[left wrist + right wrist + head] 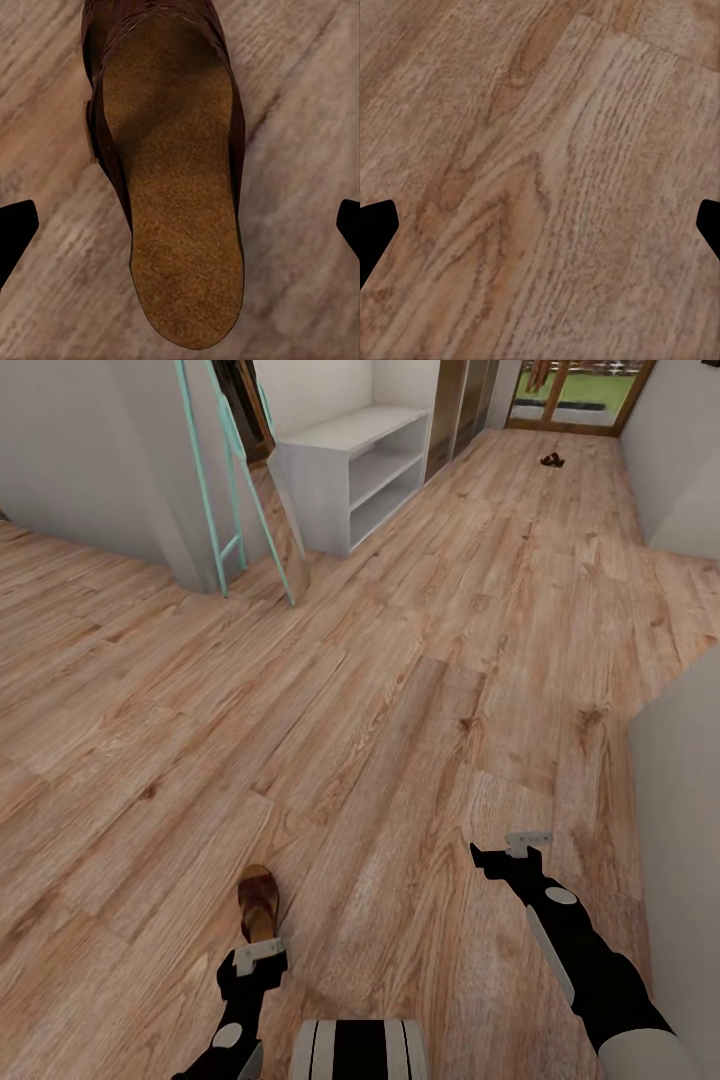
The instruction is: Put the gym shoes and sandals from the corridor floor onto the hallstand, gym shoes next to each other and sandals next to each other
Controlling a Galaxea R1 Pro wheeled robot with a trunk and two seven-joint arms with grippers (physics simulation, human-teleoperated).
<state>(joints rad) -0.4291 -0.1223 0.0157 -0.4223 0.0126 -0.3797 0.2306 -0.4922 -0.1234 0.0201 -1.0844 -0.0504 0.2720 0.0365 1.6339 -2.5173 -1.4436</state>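
Note:
A dark brown sandal [258, 900] with a tan insole lies on the corridor floor [400, 690] close in front of me. My left gripper [258, 958] hangs just over its near end. In the left wrist view the sandal [176, 195] lies between the spread fingertips [15, 232], untouched, so the left gripper [180, 232] is open. A second dark sandal [551, 460] lies far down the corridor. The grey-white hallstand [350, 465] stands at the far left wall. My right gripper [505, 850] is open over bare floor [540, 187]. The gym shoes are out of view.
A mint-green ladder frame [235, 490] leans against the left wall, nearer to me than the hallstand. A white wall corner [685, 810] juts in close on my right. A glass door [575, 390] closes the corridor's far end.

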